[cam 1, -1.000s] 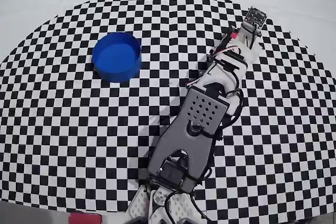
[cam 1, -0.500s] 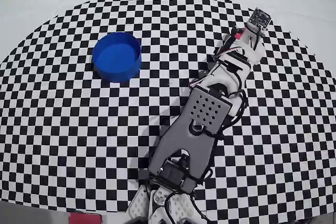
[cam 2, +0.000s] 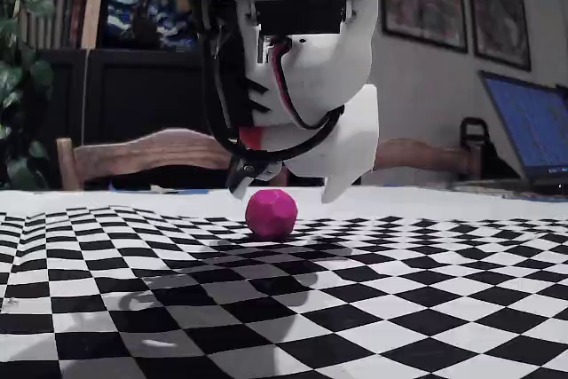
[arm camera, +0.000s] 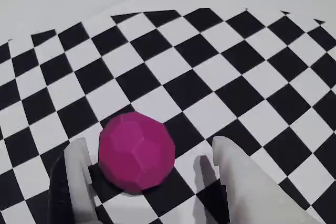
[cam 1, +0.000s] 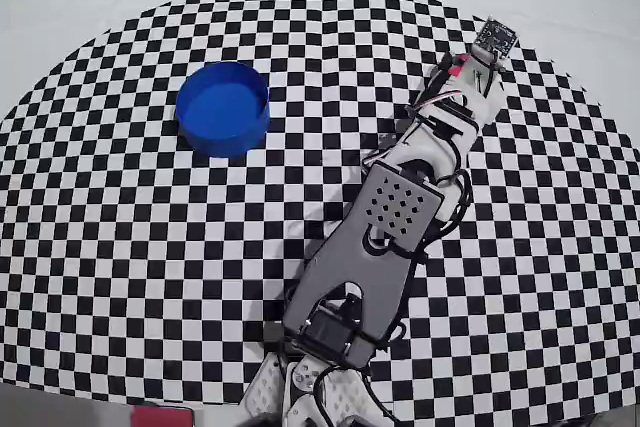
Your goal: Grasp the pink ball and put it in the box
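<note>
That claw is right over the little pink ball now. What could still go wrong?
The ball sits nearer one finger of the open hand than the other in the wrist view, so closing may nudge it and it could roll off. It also looks faceted and hard, so it might squirt out. The box is far across the mat, a long carry.

From overhead you can't see the pink ball (arm camera: 137, 150), hidden under the arm's tip, and in your wrist view the gripper (arm camera: 149, 153) fingers run off the bottom edge.
</note>
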